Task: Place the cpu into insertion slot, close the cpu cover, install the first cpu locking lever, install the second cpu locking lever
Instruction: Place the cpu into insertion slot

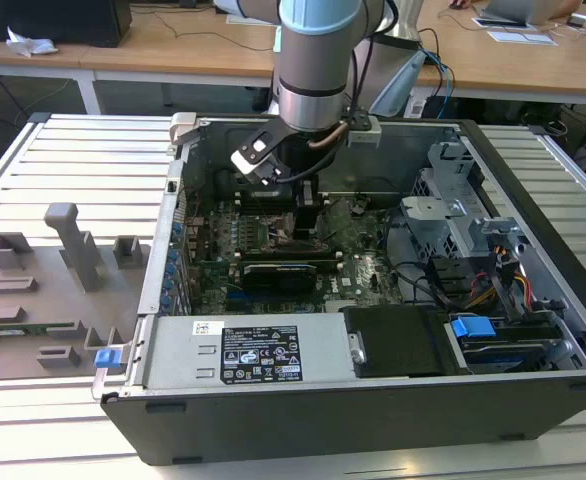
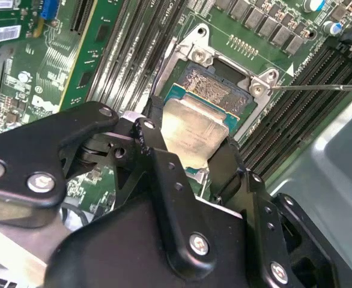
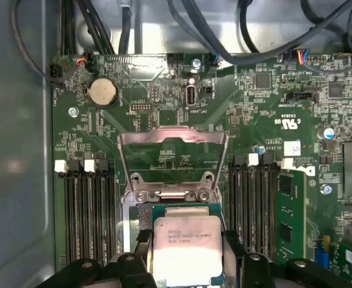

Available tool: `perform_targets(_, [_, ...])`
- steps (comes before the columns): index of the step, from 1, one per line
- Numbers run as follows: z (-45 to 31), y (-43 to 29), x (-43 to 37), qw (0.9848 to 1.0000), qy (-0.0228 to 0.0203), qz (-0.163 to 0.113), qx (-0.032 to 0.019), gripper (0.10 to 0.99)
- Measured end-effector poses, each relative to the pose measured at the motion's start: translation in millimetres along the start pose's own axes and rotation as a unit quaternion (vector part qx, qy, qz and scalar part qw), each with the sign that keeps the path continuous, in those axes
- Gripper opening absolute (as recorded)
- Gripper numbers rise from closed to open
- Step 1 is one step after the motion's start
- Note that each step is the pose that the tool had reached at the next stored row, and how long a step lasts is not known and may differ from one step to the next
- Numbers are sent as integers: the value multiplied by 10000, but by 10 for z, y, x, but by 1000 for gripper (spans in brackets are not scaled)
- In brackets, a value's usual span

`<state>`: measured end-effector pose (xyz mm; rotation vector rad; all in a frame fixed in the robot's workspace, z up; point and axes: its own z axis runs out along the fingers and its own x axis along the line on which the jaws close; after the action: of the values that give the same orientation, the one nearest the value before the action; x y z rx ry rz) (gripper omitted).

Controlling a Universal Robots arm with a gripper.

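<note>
From the exterior view's left, a grey fixture board [image 1: 48, 290] is lying on the slatted table [image 1: 83, 150] beside the open computer case [image 1: 373, 420]. At the middle the arm is reaching down into the case with its end effector [image 1: 308, 215] hanging over the motherboard, and drive bays [image 1: 463, 210] are crowding the exterior view's right. In both wrist views the end effector is clenching the cpu [image 2: 191, 135] by two opposite edges, holding it over the insertion slot [image 2: 215, 90], where part of the contact field is lying bare beyond the chip. Whether the chip is touching down cannot be told. In the first wrist view the cpu cover [image 3: 173, 135] is standing raised past the slot. The likely trouble is the chip going down tilted or off-corner and bending the fine contacts, or a finger catching the slot's frame. Memory slots [image 3: 89, 210] are flanking the slot closely, the cover is closing a third side, and the case wall [image 2: 338, 162] is standing well apart, so free room is lying mostly above.
</note>
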<state>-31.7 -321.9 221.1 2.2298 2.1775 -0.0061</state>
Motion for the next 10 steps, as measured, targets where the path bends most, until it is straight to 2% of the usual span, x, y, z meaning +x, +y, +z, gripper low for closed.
perform_targets(4, [28, -14, 52, 10000, 2, -11, -1, 545])
perform_targets(6, [62, -51, 52, 10000, 1, -12, -1, 545])
perform_targets(10, [112, -64, 53, 10000, 1, -15, -1, 545])
